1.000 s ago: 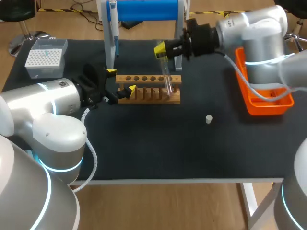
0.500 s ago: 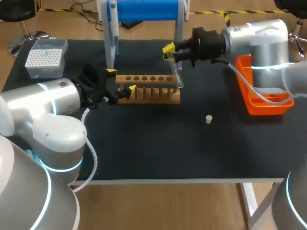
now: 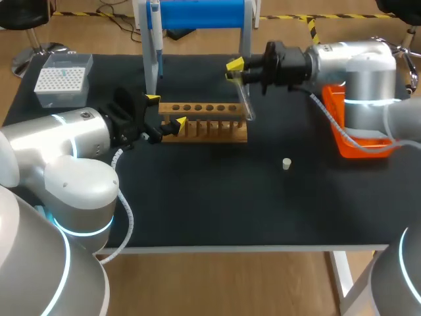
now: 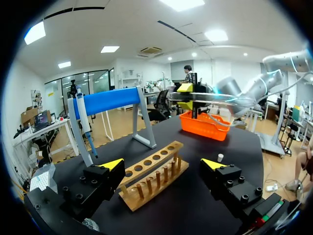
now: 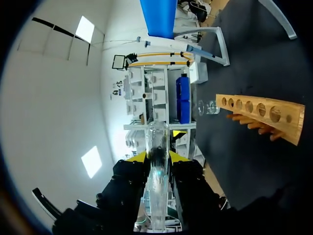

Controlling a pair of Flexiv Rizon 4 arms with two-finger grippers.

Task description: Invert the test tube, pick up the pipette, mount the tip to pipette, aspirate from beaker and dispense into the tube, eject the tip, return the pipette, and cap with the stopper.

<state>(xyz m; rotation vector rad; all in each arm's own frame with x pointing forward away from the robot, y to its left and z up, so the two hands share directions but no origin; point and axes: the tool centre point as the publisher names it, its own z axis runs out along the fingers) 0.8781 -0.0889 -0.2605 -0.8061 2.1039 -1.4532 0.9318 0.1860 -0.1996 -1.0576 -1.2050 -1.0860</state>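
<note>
My right gripper (image 3: 235, 71) is shut on a clear glass test tube (image 3: 244, 99), held above the right end of the wooden rack (image 3: 204, 122). The tube slants down and to the right from the fingers, clear of the rack. In the right wrist view the tube (image 5: 157, 166) runs straight out between the yellow tips. My left gripper (image 3: 165, 110) stands open at the rack's left end, with the rack (image 4: 152, 172) just ahead of its fingers. The pipette (image 3: 156, 39) hangs on the blue stand (image 3: 197, 14). A small white stopper (image 3: 286, 163) lies on the mat.
A white tip box (image 3: 62, 79) sits at the back left. An orange basket (image 3: 363, 139) stands at the right, under my right arm. A small glass vessel (image 5: 208, 106) shows beyond the rack's far end in the right wrist view.
My right gripper has drawn the test tube to the right, away from the rack, and tilted it from near upright to slanted. The left arm has stayed still.
</note>
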